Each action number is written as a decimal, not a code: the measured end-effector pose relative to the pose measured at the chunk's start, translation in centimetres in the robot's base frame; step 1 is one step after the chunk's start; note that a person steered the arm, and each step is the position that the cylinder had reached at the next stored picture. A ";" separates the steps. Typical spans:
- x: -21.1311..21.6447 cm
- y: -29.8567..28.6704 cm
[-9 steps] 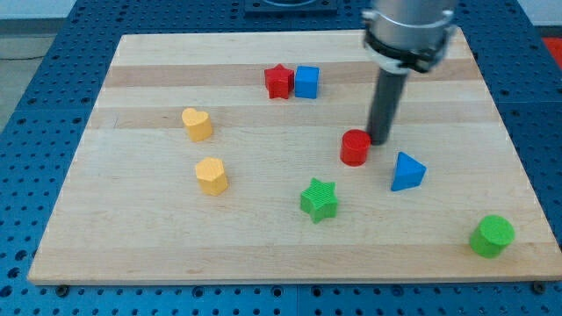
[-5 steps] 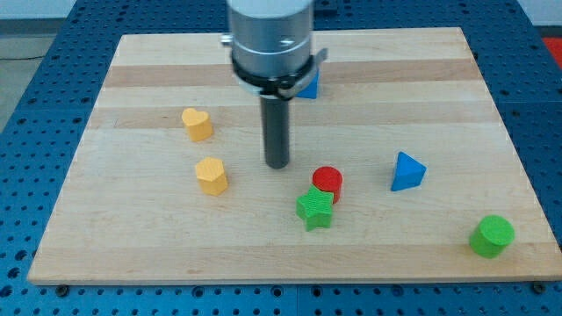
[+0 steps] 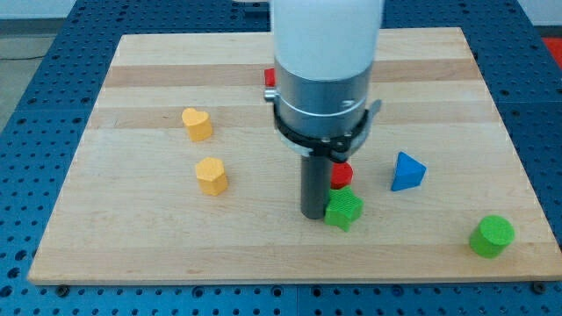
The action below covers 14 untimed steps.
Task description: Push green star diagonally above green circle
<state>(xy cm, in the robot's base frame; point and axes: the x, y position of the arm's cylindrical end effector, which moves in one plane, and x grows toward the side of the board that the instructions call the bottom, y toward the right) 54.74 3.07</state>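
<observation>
Red block [image 3: 342, 175] half behind rod [image 3: 314, 189]

Setting: a robotics laboratory or test bench. Evidence follows. A pale wooden board [image 3: 132, 254] of glued planks lies flat on a blue perforated base plate [image 3: 35, 105], whose regular grid of holes is the kind used for bolting down fixtures. A machined metal arm housing [image 3: 327, 53], with a dark collar and rod beneath it, stands over the board. The objects on the board are small moulded plastic test pieces in plain colours, such as a yellow heart block [image 3: 198, 124] and a blue triangular block [image 3: 407, 171]. No household or retail furnishings appear.
</observation>
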 end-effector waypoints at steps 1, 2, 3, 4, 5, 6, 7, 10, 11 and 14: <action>0.6 2.5; 0.6 4.8; 0.6 6.3; 0.6 6.8; 0.6 8.1; 0.6 9.9; 0.6 11.1; 1.2 13.1; 1.5 13.4; 7.1 -1.9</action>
